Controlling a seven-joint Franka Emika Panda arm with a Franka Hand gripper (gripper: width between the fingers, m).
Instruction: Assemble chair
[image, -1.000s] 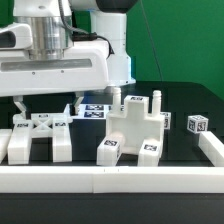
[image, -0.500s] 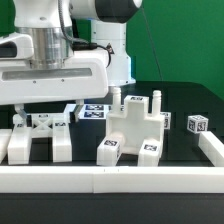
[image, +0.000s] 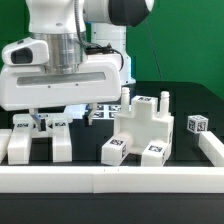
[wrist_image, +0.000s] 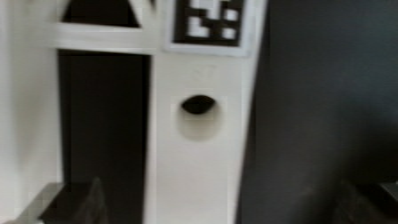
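My white gripper (image: 60, 118) hangs open over the low white frame part (image: 40, 140) at the exterior view's left. In the wrist view a white bar of that part (wrist_image: 199, 130), with a round hole and a black-and-white tag (wrist_image: 214, 25) at its far end, runs between my two dark fingertips (wrist_image: 80, 203). The jaws stand wide on either side of the bar and do not touch it. The partly joined chair block (image: 145, 128), with upright pegs and tags on its feet, stands at the middle right.
A small white cube with a tag (image: 197, 125) sits at the exterior view's right. A low white wall (image: 110, 180) borders the front and right of the black table. Flat tags of the marker board (image: 103, 108) show behind the gripper.
My arm has shifted toward the exterior view's right and come slightly lower over the frame part. The chair block now stands a little further right. The jaws stayed open.
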